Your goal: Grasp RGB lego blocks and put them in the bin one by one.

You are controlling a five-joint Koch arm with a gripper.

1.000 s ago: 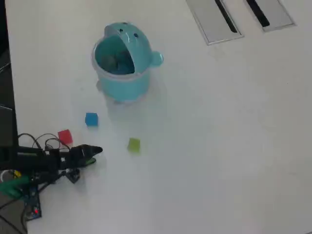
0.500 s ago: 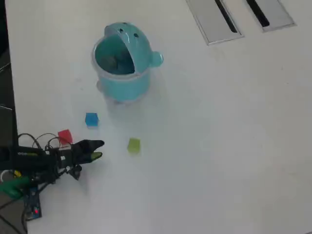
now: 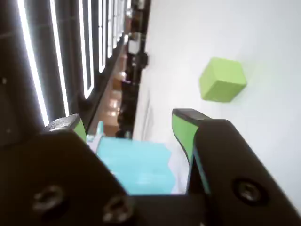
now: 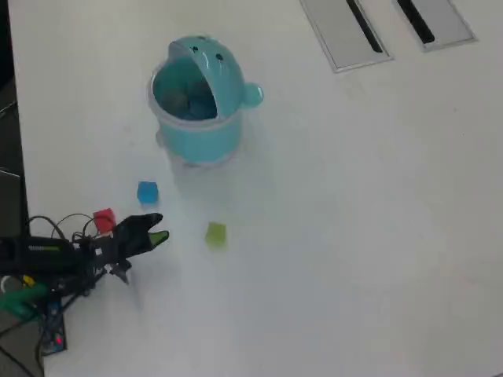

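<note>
Overhead view is showing my gripper (image 4: 157, 228) sitting at lower left, jaws spread and empty, pointing right at the yellow-green block (image 4: 215, 234), which is lying near, just beyond the tips. I am seeing it in the wrist view (image 3: 222, 80) ahead and upper right of the fingertips (image 3: 183, 127). It is cube-like, corner toward me, no long axis.

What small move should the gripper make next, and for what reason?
Probably a short advance toward the yellow-green block, keeping the jaws open. In the overhead view the gripper is apart from that block, which lies on the table in front of the fingertips. The wrist view shows the block beyond the open jaws, not yet between them. The red block sits beside the arm.
</note>
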